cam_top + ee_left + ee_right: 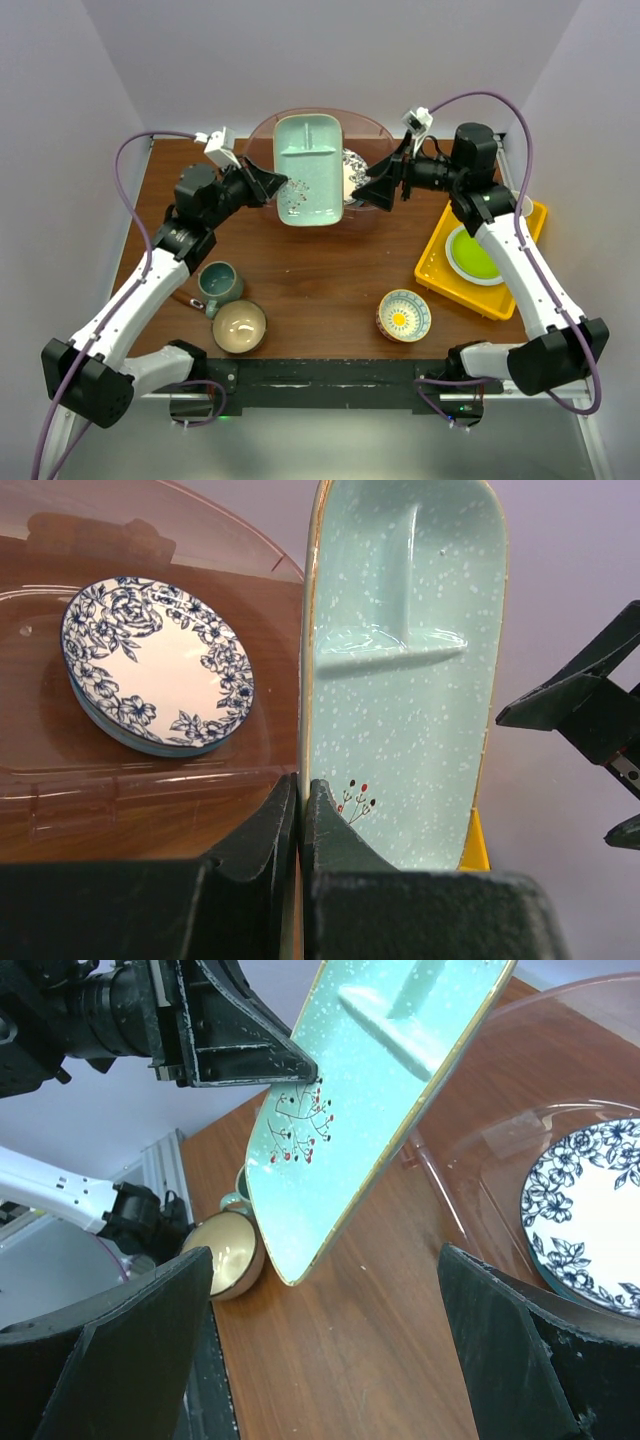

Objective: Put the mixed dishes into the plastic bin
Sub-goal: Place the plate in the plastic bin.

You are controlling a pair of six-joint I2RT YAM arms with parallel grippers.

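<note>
**Operator:** How is my left arm sitting?

**Spotter:** Your left arm is reaching toward the far edge of the brown wooden table (320,270) with its elbow bent out left. The left gripper (278,190) is pinching tight on the near left rim of the mint-green, speckled rectangular ceramic dish (310,165). It is holding that dish raised and tilted, partly over the near rim of the large translucent pinkish plastic bin (262,128) at the far edge.

**Operator:** And my right?

**Spotter:** It is stretching in from the right edge with the wrist facing the dish. Your right gripper (375,190) is hanging with its jaws spread wide, gripping nothing, just beside the dish's right rim.

**Operator:** What is around me?

**Spotter:** A round white plate with blue flowers (155,665) is lying flat inside the bin. Bare wood is showing mid-table. A teal mug (218,282) and a tan bowl (239,325) are sitting near the left near corner, and a small patterned bowl (403,315) sits by the near edge. A yellow rectangular tray (440,270) is hugging the right edge.
</note>
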